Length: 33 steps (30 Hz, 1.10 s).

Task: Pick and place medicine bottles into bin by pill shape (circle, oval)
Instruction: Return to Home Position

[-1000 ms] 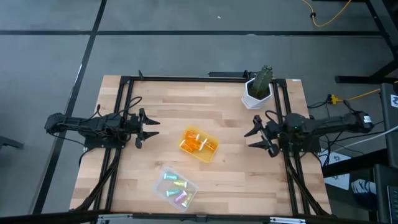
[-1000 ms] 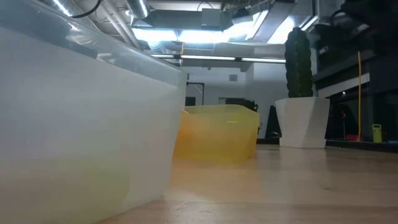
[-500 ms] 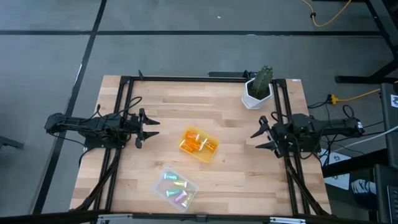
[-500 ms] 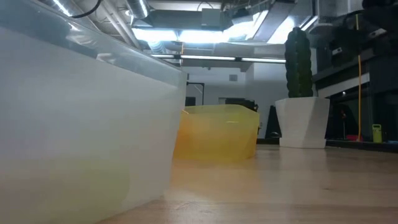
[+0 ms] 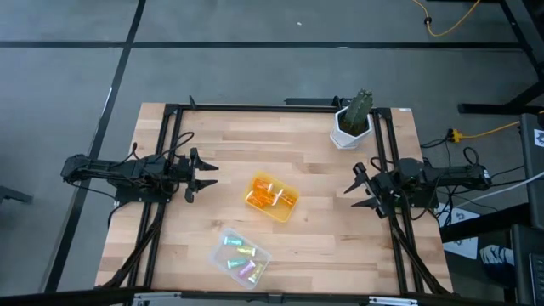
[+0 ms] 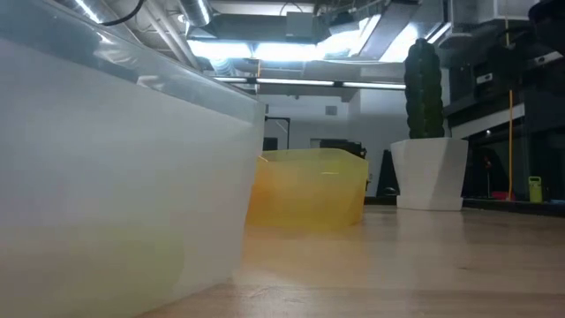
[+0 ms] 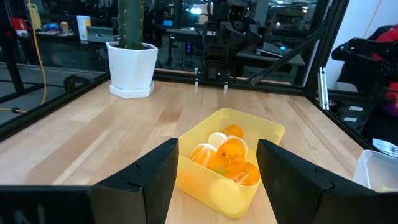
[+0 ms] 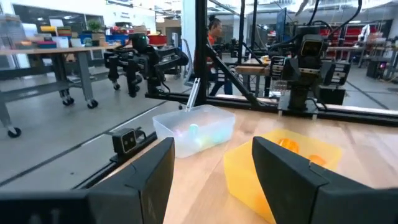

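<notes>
Several stubby orange bottles with white caps [image 5: 270,195] lie in a yellow bin [image 5: 286,211] at the table's middle; they show in the left wrist view [image 7: 227,157]. Several pastel vials [image 5: 240,256] lie in a clear bin [image 5: 223,235] toward the near edge. My left gripper [image 5: 206,175] is open and empty at the table's left side, its fingers pointing toward the yellow bin. My right gripper [image 5: 354,186] is open and empty at the table's right side.
A white pot with a cactus [image 5: 351,126] stands at the far right corner, just beyond my right gripper. Black frame rails [image 5: 166,153] run along the table's left, right and far edges. Bare wood lies between the bins and the far edge.
My right gripper has drawn back toward the table's right edge, staying open and empty. The bins and bottles have stayed where they were.
</notes>
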Tool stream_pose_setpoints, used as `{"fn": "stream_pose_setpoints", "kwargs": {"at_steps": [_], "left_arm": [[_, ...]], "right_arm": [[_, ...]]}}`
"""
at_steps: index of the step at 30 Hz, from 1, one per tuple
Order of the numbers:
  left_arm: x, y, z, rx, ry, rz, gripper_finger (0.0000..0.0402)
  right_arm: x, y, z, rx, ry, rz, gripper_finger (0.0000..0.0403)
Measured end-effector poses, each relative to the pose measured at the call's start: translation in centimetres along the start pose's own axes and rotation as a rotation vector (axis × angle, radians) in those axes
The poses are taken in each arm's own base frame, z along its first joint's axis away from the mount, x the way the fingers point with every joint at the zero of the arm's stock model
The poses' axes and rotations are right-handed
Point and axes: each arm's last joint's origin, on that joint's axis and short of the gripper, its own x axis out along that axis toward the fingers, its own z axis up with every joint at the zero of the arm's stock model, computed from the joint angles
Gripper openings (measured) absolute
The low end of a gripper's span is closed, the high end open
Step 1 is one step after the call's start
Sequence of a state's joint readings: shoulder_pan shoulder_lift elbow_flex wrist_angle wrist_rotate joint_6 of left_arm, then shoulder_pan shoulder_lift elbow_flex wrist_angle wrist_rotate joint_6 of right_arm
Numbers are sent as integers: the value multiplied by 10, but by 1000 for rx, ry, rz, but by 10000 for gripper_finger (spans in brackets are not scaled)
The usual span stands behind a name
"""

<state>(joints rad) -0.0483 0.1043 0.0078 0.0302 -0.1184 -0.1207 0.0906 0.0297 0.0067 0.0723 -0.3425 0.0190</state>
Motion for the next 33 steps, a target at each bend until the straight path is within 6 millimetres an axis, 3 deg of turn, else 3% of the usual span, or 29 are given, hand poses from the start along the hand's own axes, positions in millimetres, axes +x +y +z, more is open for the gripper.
{"fn": "stream_pose_setpoints", "kwargs": {"at_steps": [9, 33], "left_arm": [[0, 0, 0, 0, 0, 0, 212], [0, 0, 0, 0, 0, 0, 212]], "right_arm": [[1, -1, -2, 89, 25, -9, 218], [1, -1, -2, 89, 25, -10, 218]]}}
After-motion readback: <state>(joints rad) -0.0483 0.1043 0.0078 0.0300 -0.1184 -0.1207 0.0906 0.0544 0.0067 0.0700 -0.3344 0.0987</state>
